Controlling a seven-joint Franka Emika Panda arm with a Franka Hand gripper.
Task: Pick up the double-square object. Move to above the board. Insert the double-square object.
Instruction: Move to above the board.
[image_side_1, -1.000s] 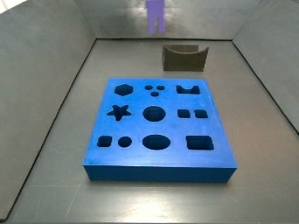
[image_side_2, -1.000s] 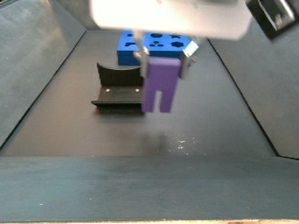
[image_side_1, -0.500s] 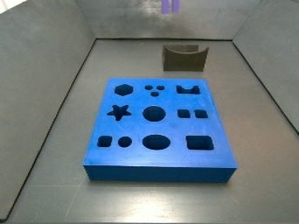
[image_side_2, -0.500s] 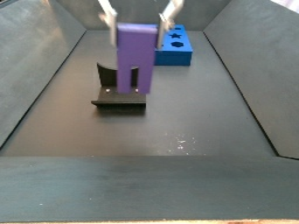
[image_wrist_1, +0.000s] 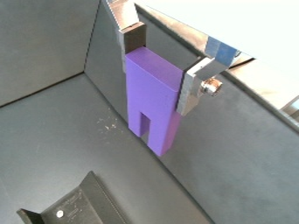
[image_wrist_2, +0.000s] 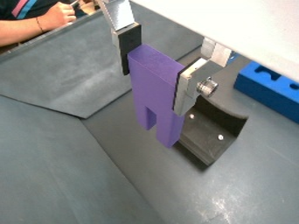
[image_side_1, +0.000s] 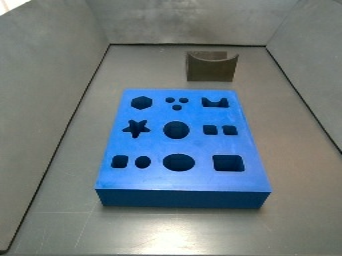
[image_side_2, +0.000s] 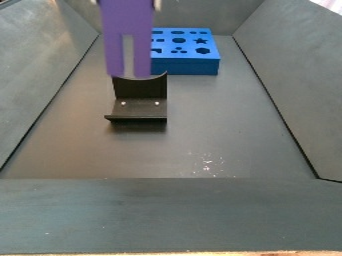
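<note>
My gripper (image_wrist_1: 163, 61) is shut on the double-square object (image_wrist_1: 152, 98), a tall lilac-purple block held by its top, two square prongs pointing down. Both wrist views show the pads clamped on its sides, with the gripper (image_wrist_2: 156, 68) on the block (image_wrist_2: 156, 98) in the air above the floor. In a side view the block (image_side_2: 130, 35) hangs over the fixture (image_side_2: 138, 101), short of the board (image_side_2: 187, 67); the fingers are cut off above that frame. The bright-blue board (image_side_1: 187, 196) lies flat with its dark shaped holes up; neither gripper nor block shows in that view.
The dark fixture (image_side_1: 210, 66) stands on the floor behind the board and shows below the block in both wrist views (image_wrist_1: 70, 206) (image_wrist_2: 216, 136). A corner of the board (image_wrist_2: 271, 86) lies beyond it. Grey walls enclose the floor on four sides.
My gripper has carried the purple block upward and sideways. It has left the top of one side view, and in the other it moved up and left, over the fixture.
</note>
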